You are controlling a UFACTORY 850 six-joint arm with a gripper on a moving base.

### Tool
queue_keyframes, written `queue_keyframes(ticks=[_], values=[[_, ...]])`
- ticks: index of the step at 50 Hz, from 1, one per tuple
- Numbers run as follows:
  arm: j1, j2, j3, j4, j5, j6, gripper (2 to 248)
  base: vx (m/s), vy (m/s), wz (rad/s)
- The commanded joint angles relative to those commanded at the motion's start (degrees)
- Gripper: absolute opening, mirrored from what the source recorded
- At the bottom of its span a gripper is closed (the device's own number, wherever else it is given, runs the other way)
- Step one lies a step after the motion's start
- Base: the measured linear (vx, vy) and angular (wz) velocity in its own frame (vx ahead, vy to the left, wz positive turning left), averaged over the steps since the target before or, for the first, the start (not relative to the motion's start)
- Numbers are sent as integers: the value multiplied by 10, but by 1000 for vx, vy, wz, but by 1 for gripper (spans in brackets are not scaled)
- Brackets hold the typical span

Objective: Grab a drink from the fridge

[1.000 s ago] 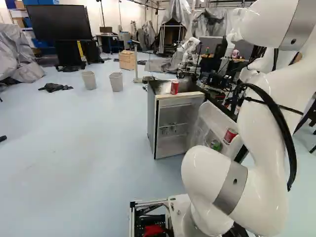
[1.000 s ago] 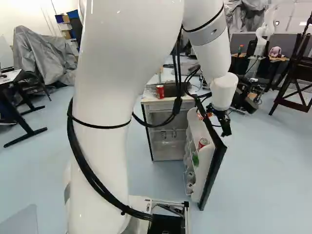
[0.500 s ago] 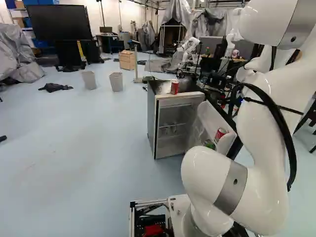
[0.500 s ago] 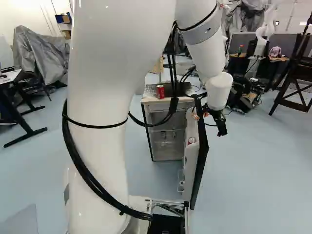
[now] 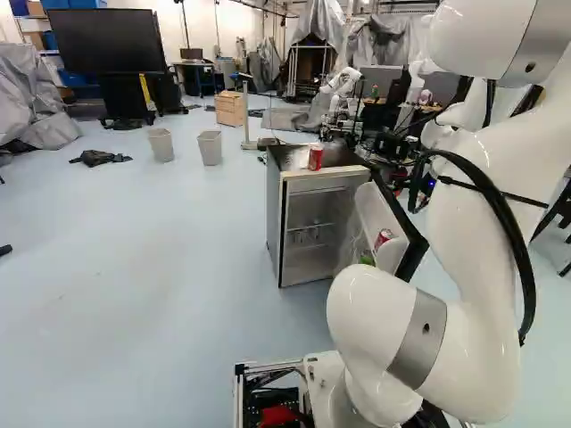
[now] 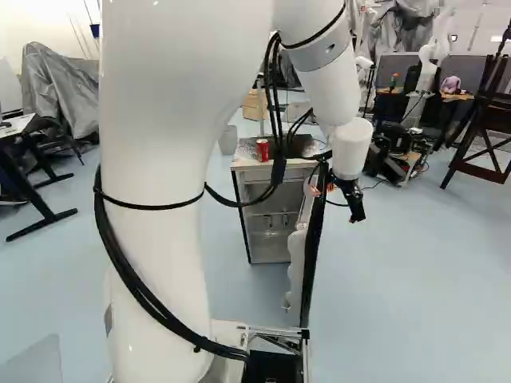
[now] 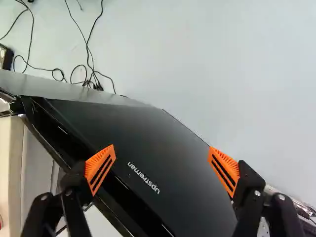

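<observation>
Boxy grey fridge (image 5: 274, 209) stood open; flat black door (image 7: 163, 148) likely wanted a slow, even closing push; black two-fingered gripper (image 7: 161, 154) gaped wide, holding nothing; red cylindrical can (image 5: 315, 158) sat upright on top, second can (image 5: 384, 238) inside door.

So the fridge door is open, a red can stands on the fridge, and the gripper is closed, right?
Not closed: the wrist view shows the gripper open. The fridge door is open, and a red can stands on the fridge.

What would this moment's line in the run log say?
gripper: open, outside fridge door | door: open | red can: atop fridge | another red can: inside door
</observation>
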Motion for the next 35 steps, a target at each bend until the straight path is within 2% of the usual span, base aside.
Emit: queue_keyframes(ticks=[35], values=[[24, 24, 30, 0, 0, 0, 247, 0, 0, 0]])
